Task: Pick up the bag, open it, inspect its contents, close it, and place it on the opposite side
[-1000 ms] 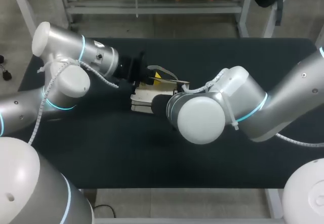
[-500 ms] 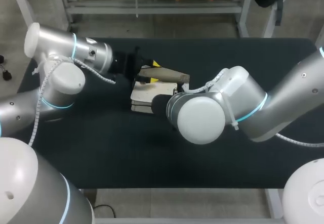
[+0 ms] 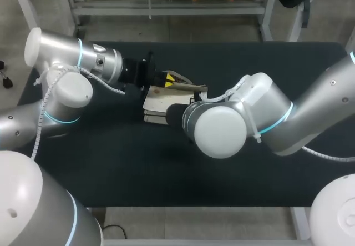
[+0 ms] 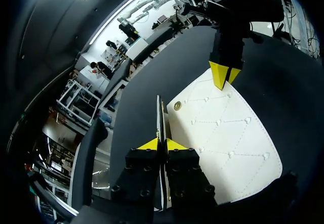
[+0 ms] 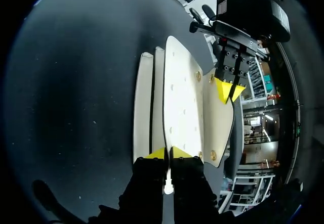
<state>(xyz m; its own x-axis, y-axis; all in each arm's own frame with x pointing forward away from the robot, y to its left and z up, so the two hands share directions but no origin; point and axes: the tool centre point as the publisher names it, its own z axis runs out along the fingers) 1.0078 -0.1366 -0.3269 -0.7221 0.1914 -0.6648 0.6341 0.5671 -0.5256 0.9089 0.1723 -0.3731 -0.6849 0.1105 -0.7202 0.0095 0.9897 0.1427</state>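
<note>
On the black table (image 3: pixel 111 162), the left tool (image 4: pixel 161 144) and right tool (image 5: pixel 168 152) each pinch the white bag (image 4: pixel 228 133).

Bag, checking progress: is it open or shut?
Open: left tool holds the flap spread away from the panel in the right tool.

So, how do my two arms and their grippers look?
Both the left arm and the right arm are silver-grey tubes with rounded white joint caps, thin blue light rings and a white coiled cable outside. The left gripper and right gripper are black blocks with pointed yellow tips.
</note>
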